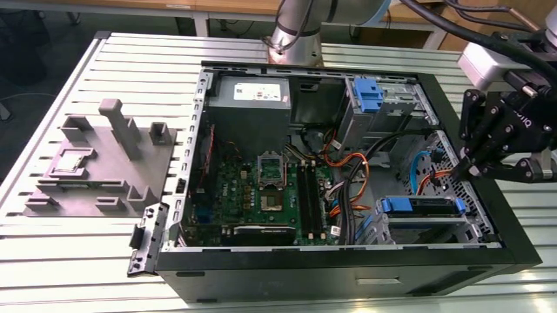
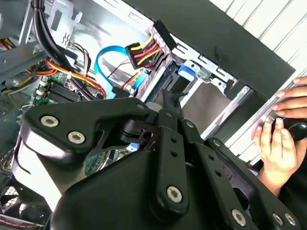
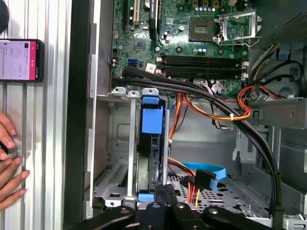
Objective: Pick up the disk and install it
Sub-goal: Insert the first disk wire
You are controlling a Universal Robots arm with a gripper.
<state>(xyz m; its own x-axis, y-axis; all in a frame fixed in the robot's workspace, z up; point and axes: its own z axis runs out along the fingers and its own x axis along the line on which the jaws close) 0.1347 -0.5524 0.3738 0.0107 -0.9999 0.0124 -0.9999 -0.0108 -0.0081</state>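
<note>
**Q:** One arm, one gripper: where is it, and what does it hold?

**A:** The gripper (image 1: 471, 171) hangs over the open computer case (image 1: 487, 251), at the exterior view's right. Its fingers are pressed together, with nothing between them. The disk (image 3: 152, 143) stands on edge in the metal drive cage (image 3: 130, 143), just below the fingertips. Its blue carrier frame faces up.

**Q:** What would doing this step well take?

**A:** Judging by the views, it takes a straight, square approach in line with the cage rails, so the frame does not jam.

**Q:** How much room is there?

**A:** It is tight. The case's black wall runs along one side of the cage. Orange and yellow power cables (image 3: 192, 108) and a blue data cable (image 3: 206, 168) lie close on the other side. A person's hand (image 3: 7, 163) rests on the slatted table (image 3: 48, 143) outside the wall, near a phone (image 3: 19, 60). Open room is above.
</note>
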